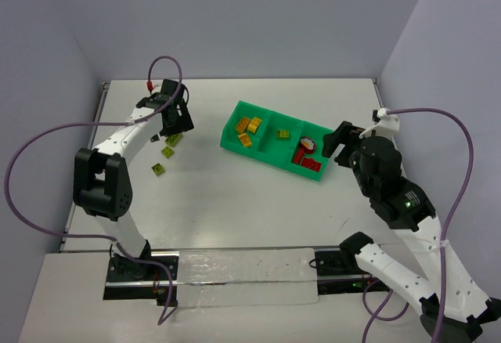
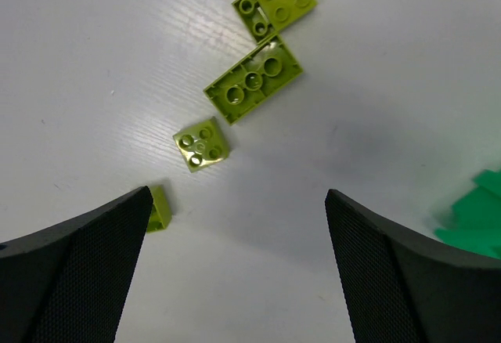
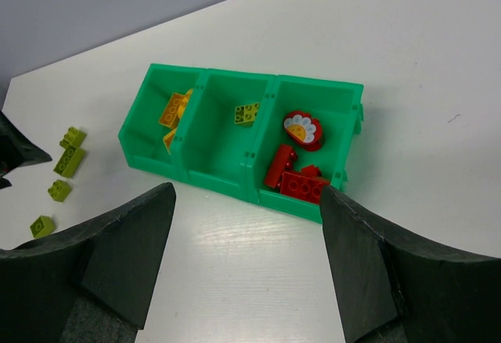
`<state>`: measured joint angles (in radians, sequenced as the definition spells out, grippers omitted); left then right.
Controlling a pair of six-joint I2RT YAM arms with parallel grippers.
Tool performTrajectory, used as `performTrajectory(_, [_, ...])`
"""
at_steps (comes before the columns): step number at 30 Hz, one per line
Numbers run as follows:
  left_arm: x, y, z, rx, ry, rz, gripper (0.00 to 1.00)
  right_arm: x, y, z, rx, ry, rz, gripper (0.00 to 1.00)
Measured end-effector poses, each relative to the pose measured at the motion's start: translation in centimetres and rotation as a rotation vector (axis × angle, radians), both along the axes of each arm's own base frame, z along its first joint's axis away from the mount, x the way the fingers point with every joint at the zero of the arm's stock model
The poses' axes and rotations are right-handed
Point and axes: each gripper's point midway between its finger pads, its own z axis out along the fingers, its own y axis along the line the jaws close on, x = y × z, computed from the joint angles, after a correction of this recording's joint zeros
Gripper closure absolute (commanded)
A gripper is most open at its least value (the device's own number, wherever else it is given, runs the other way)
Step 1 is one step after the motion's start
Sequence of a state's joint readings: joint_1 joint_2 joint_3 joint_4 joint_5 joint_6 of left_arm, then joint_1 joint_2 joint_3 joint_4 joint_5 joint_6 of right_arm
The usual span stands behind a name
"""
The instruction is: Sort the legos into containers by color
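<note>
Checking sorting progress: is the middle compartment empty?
Not empty: one olive brick lies inside the middle compartment.

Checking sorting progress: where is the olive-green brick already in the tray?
The olive-green brick lies alone in the middle compartment of the tray, between the yellow-orange bricks to its left and the red pieces to its right in the top view.
</note>
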<state>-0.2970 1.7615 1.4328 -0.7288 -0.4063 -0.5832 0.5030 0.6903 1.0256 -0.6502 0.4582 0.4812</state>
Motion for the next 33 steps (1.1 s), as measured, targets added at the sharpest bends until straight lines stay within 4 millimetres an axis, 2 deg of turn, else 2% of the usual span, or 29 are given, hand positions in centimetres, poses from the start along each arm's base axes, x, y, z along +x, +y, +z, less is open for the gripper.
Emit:
performTrajectory(5, [0.5, 0.9, -3.5, 0.064, 0.081, -0.06, 0.01, 0.0, 0.0, 0.0, 0.001, -0.002, -0.001, 0.19])
performTrajectory(12, [2.1, 1.0, -6.6, 0.056, 0.116, -0.139, 0.02, -0.1, -0.1, 0.1, 0.002, -0.003, -0.001, 0.18])
performTrajectory(18, [2.9, 2.3, -9.5, 0.038, 0.163, -0.154, 0.05, -0.2, -0.2, 0.2, 0.001, -0.007, -0.004, 0.18])
performTrajectory(22, [4.2, 2.5, -9.7, 0.021, 0.145, -0.163, 0.16, -0.3, -0.4, 0.1, -0.004, -0.006, -0.01, 0.18])
performTrajectory(23, [4.2, 2.5, -9.8, 0.016, 0.145, -0.166, 0.17, -0.3, -0.4, 0.1, -0.005, -0.006, -0.011, 0.18])
performTrajectory(28, [4.4, 1.9, -10.0, -0.011, 0.139, -0.18, 0.34, -0.3, -0.4, 0.1, -0.004, -0.006, -0.011, 0.18])
performTrajectory(31, [4.3, 1.7, -10.1, -0.018, 0.137, -0.182, 0.49, -0.2, -0.4, 0.1, -0.004, -0.005, -0.01, 0.18])
performTrajectory(33, [4.3, 1.5, -10.0, -0.019, 0.137, -0.185, 0.67, -0.3, -0.4, 0.1, -0.004, -0.005, -0.009, 0.18])
